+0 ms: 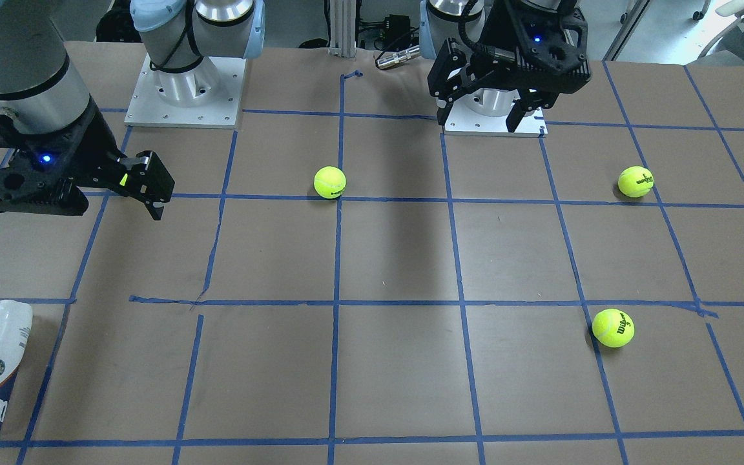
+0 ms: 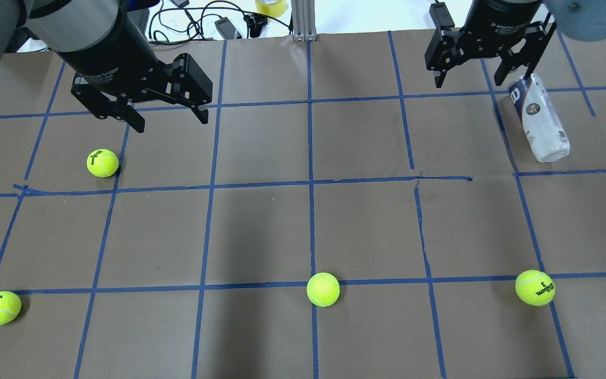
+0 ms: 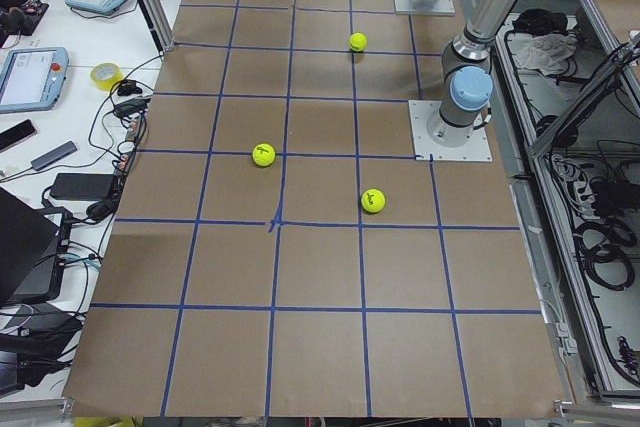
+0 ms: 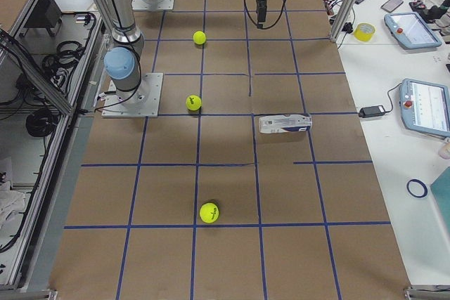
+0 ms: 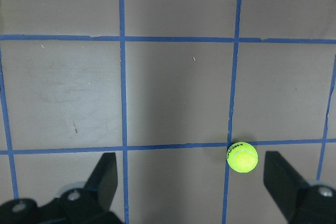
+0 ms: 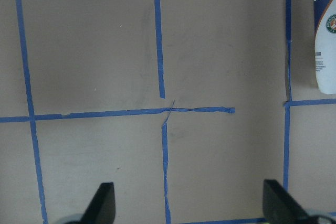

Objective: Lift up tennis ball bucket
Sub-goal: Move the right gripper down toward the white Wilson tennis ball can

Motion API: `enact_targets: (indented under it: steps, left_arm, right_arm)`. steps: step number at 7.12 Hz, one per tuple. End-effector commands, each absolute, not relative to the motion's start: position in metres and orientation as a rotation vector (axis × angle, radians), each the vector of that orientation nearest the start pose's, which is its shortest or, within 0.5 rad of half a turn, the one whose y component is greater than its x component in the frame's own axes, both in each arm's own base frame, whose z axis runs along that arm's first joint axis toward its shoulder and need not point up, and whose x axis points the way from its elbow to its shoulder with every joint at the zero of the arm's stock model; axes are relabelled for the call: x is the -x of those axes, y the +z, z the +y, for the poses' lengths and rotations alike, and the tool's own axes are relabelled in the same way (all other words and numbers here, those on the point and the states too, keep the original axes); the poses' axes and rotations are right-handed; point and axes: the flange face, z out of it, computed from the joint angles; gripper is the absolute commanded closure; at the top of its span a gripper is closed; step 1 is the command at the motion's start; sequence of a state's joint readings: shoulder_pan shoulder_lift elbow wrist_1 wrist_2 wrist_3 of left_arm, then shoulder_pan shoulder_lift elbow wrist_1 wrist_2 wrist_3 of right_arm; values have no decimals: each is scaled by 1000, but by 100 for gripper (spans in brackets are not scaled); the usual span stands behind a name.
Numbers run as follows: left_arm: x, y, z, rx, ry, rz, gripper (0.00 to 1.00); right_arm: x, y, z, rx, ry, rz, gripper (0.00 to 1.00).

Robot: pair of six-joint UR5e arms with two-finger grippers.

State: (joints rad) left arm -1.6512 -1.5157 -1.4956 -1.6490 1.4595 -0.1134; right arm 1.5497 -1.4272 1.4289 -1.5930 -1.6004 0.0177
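Tennis ball bucket (image 2: 539, 118): lying on its side at the far right of the surface (image 2: 308, 231), not yet lifted.
Right hand (image 2: 474, 79): spread, empty, hanging high above the surface, probably staged for a grasp.
Left hand (image 2: 170, 122): spread, empty, well apart, presumably unneeded.
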Motion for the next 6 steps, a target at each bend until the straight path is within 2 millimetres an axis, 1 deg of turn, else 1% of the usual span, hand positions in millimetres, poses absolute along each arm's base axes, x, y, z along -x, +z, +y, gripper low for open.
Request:
enact_targets:
  steps: [1, 2, 3, 4, 5, 6]
  left_arm:
    - [169, 544, -462, 92, -72, 3255, 0]
    - [165, 544, -463, 105, -73, 3255, 0]
    - [166, 544, -463, 102, -73, 3257, 0]
    - [165, 546, -462, 102, -78, 3252, 0]
    - [164, 546, -463, 92, -79, 3255, 0]
    - [164, 545, -463, 90, -77, 3257, 0]
  right_arm:
    - [-119, 480, -559, -59, -19, 3173, 0]
    - [-119, 480, -557, -64, -12, 3178, 0]
    - [-118, 483, -547, -101, 45, 3175, 0]
    - [-114, 480, -548, -89, 51, 3178, 0]
    - [-110, 475, -556, -75, 37, 3180, 0]
    - [-103, 472, -563, -107, 30, 3185, 0]
